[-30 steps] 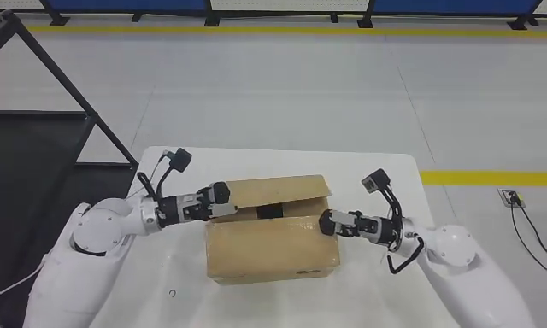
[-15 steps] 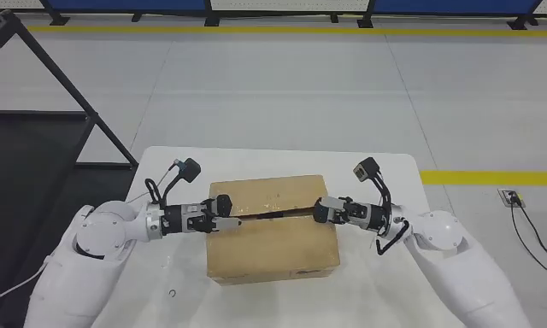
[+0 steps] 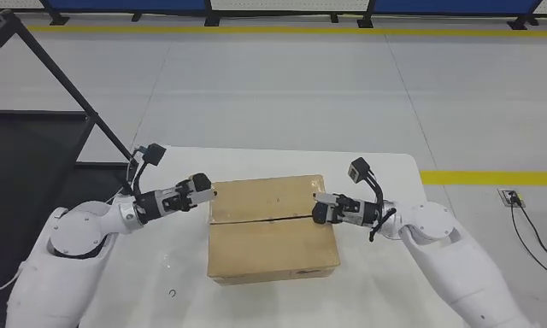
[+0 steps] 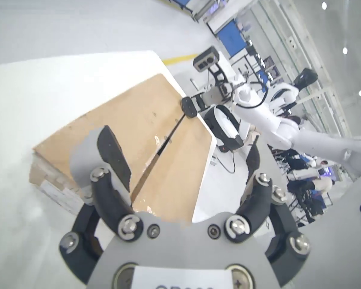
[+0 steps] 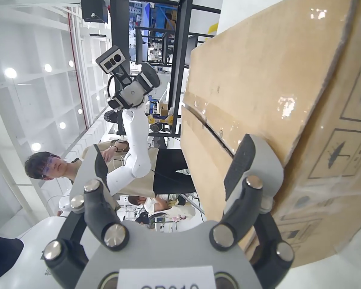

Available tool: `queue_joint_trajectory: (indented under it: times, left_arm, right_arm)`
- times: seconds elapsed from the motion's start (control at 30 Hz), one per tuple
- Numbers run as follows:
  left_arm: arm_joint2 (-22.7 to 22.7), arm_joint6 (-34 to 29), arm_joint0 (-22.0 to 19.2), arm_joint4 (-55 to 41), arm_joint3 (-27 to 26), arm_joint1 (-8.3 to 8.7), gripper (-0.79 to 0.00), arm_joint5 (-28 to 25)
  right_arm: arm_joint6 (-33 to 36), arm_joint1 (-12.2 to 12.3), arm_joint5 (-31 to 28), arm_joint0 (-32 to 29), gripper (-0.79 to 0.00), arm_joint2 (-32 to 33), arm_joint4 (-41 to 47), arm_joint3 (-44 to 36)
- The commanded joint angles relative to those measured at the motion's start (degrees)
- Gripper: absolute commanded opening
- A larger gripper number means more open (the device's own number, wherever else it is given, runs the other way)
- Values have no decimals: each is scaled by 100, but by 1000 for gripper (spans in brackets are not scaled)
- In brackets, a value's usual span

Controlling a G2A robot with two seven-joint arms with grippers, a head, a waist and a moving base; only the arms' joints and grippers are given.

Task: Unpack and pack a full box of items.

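Closed brown cardboard box (image 3: 272, 228) sits mid white table (image 3: 376, 170). Left gripper (image 3: 203, 190), spread and empty, hangs beside its 10 o'clock corner. Right gripper (image 3: 318, 211), spread and empty, is at its 3 o'clock edge. Table's 12 o'clock edge lies near.

— What lies inside the box (image 3: 272, 234)?
— Hidden; its flaps (image 3: 267, 199) meet shut over everything.
— And the small dark mark (image 3: 173, 293) on the desk (image 3: 376, 170)?
— Too small to tell. The desk's near edge is cut off below.
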Motion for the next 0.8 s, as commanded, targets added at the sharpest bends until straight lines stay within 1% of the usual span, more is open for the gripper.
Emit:
queue_joint_trajectory:
  times: [0.0, 0.07, 0.13, 0.17, 0.57, 0.67, 0.77]
  left_arm:
    - [-210, 201, 150, 0, -38, 33, 0, 60]
    - [-383, 377, 305, 14, -88, 61, 0, 185]
    - [-535, 596, 482, -9, -176, 80, 0, 423]
    - [-555, 608, 510, -17, -205, 84, 0, 449]
    - [-559, 636, 521, -1, -213, 84, 0, 458]
    - [-649, 967, 721, 240, -406, 95, 0, 478]
    - [-836, 1349, 1096, 336, -667, 109, 0, 537]
  right_arm:
    - [60, -17, -34, 17, 0, -18, -6, 57]
    - [118, -29, -89, 16, 0, -14, 14, 104]
    - [127, -32, -112, 17, 0, -6, -2, 113]
    - [127, -32, -112, 17, 0, -6, -2, 113]
    - [127, -32, -112, 17, 0, -6, -2, 113]
    - [127, -32, -112, 17, 0, -6, -2, 113]
    - [127, -32, -112, 17, 0, -6, -2, 113]
